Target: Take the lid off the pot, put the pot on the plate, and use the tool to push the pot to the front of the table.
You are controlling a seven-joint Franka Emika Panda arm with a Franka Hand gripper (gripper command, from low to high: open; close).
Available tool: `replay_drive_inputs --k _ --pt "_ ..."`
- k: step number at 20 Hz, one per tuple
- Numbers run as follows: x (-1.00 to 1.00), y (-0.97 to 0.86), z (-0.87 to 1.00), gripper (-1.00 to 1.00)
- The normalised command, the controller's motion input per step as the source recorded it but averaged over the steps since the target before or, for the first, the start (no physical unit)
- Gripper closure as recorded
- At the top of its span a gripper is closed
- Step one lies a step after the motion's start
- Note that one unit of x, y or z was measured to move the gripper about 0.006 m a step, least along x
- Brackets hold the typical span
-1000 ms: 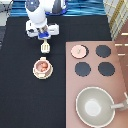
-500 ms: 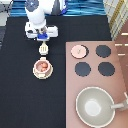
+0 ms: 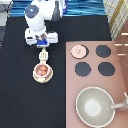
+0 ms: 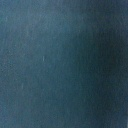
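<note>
My gripper [image 3: 43, 45] is at the exterior view's upper left, over the black table [image 3: 20, 100], shut on the handle of the cream-white tool [image 3: 44, 54]. The tool's slotted head points toward the view's bottom and reaches the pot's rim. The pale pink pot [image 3: 43, 71], with reddish pieces inside, sits on the cream-yellow plate [image 3: 35, 75] just below the tool. The pink lid [image 3: 78, 50] lies on the stove's top-left burner spot, apart from the pot. The wrist view is a blank dark blue and shows none of these things.
A pinkish-brown stove block [image 3: 120, 65] fills the right side, with three black burners [image 3: 83, 69] showing. A large grey-beige sink basin with a tap to the right is in its lower part.
The gripper, the tool and the pot on its plate have all shifted slightly toward the exterior view's bottom. The lid and the sink basin have not moved.
</note>
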Motion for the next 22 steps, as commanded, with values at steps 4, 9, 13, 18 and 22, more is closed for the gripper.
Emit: replay_drive_inputs --k 4,9,13,18,22 --pt "0.67 0.08 0.15 1.0" --pt "0.79 0.08 0.35 1.0" --pt "0.89 0.03 0.48 1.0" --pt "0.96 0.0 0.37 1.0" --pt "0.99 0.0 0.37 1.0"
